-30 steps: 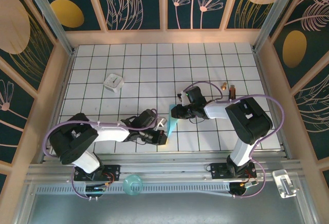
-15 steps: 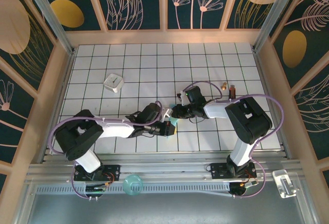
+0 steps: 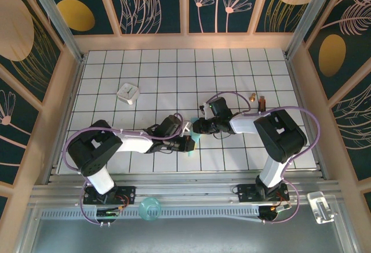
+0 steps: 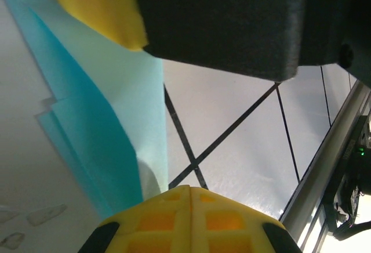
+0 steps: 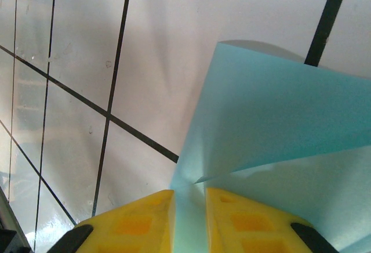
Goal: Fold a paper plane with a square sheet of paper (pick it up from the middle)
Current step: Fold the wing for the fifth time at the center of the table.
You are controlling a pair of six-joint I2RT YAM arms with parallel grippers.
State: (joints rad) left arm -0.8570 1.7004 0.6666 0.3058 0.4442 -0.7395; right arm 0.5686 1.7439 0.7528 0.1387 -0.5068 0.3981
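The light-blue sheet of paper (image 3: pixel 195 141) is folded and stands up from the table near the front middle, with little of it showing in the top view. My right gripper (image 3: pixel 198 128) is part open over it. In the right wrist view the paper (image 5: pixel 278 108) runs between the yellow fingertips of the right gripper (image 5: pixel 189 192), with creased flaps spreading beyond them. My left gripper (image 3: pixel 190 143) sits at the paper's edge and below the right gripper. In the left wrist view the left gripper (image 4: pixel 190 188) has its fingers pressed together with the paper's edge pinched between them.
A small white square block (image 3: pixel 128 93) lies at the back left of the grid table. Two small brown items (image 3: pixel 258 99) lie just behind the right arm. A teal round object (image 3: pixel 149 208) sits on the front rail.
My left gripper has moved right and a little away from me, bringing the paper's edge close under the right gripper, so less of the paper shows from above. The right arm has held still.
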